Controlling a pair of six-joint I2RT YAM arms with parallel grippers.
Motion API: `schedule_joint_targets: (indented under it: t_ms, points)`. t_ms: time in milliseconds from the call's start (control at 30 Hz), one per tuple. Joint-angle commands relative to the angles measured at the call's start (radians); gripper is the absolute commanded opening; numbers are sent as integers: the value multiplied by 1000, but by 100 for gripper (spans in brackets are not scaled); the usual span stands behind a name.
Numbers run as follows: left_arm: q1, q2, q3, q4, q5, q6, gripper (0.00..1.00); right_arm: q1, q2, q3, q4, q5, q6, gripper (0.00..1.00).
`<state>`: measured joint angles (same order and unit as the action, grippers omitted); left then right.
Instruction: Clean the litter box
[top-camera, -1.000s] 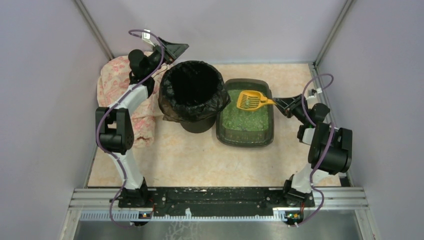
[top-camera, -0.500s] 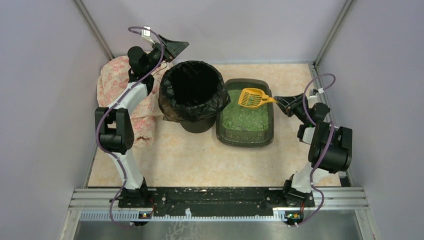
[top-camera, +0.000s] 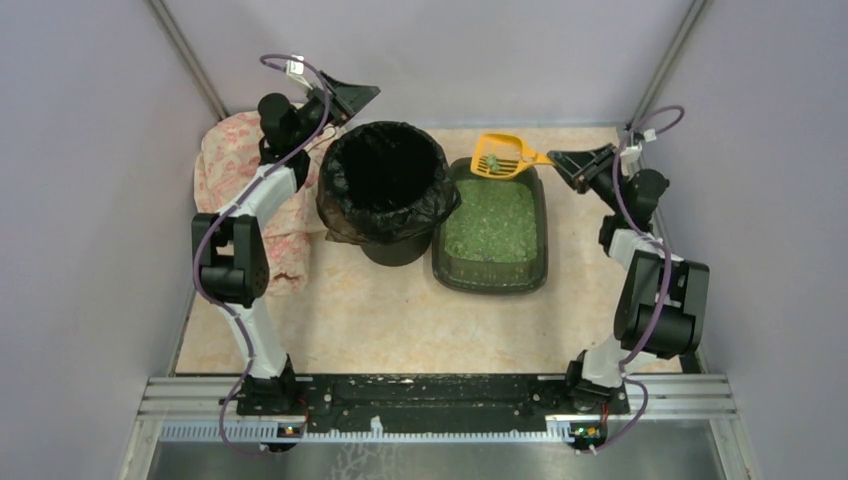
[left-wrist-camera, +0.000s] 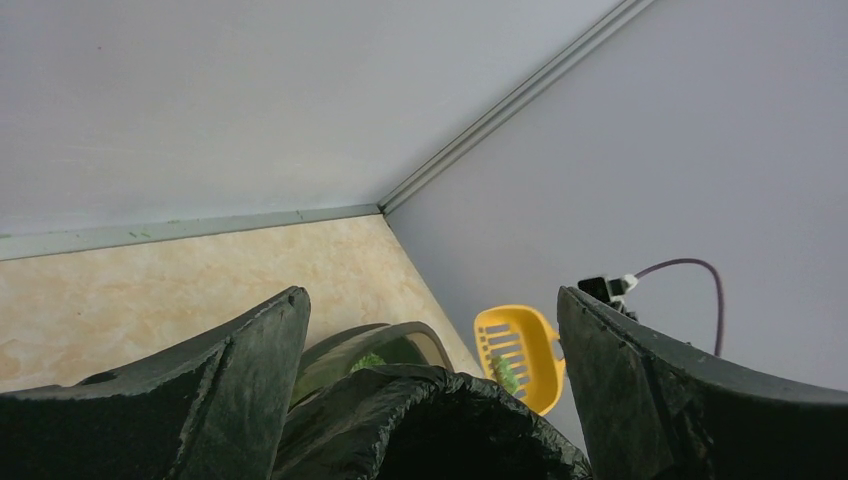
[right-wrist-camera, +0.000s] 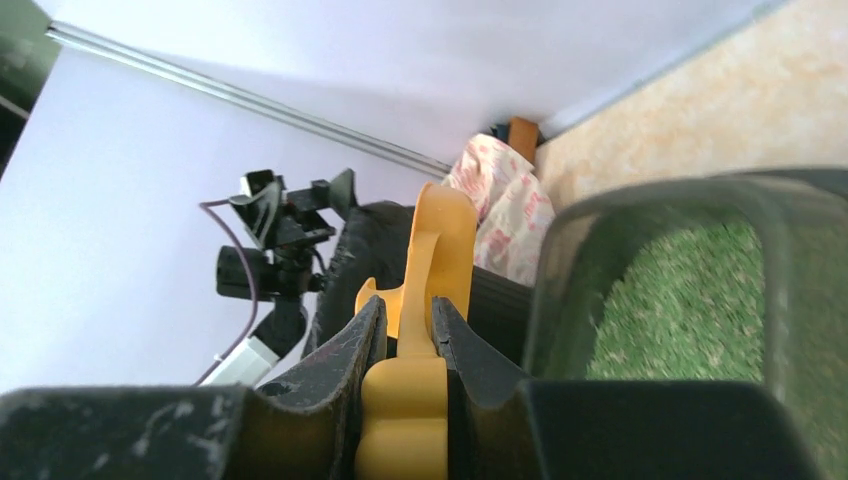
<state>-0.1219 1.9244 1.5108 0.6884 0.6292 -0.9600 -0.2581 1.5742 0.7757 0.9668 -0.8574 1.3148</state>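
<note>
Yellow slotted scoop (top-camera: 500, 157) has risen out of the granules and now sits over the far rim of the litter box (top-camera: 492, 278), green bits aboard. The box lies just right of the bin (top-camera: 385, 180). Right gripper (top-camera: 554, 159) clamped on the handle; left gripper (top-camera: 358, 98) fingers apart. Likely next: the dump.

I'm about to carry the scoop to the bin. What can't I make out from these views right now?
Inside the bin: top view, too dark to see contents.
Load on the scoop: too small in the top view, edge-on in the right wrist view.
The litter box: left wrist view, mostly hidden behind the bin.
</note>
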Motion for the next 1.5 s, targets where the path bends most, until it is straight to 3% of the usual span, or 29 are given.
schedule_joint_targets:
  t_ms: [0,267,533,633,767,933,1033,1233,1367,1467]
  points:
    - [-5,8,23,18,12,19,99,1,-73,105,-17,3,31,0]
    - [-5,17,19,43,12,0,99,81,-114,278,-159,11,-1,0]
    - [-5,19,20,52,14,-6,99,266,-84,468,-256,28,-81,0]
    - [-5,12,17,52,14,-2,99,361,-66,550,-400,26,-233,0]
    - [-4,1,13,45,16,7,99,494,-53,691,-735,76,-598,0]
    - [-4,-3,9,44,13,6,99,625,-3,903,-1150,237,-1036,0]
    - [-4,-2,19,40,12,10,99,682,20,1001,-1292,337,-1186,0]
    - [-4,9,32,40,11,6,99,735,28,1084,-1335,438,-1271,0]
    - [-3,17,40,41,10,5,99,736,5,1095,-1302,466,-1243,0]
    - [-3,21,37,44,12,1,99,693,-21,1079,-1254,405,-1172,0]
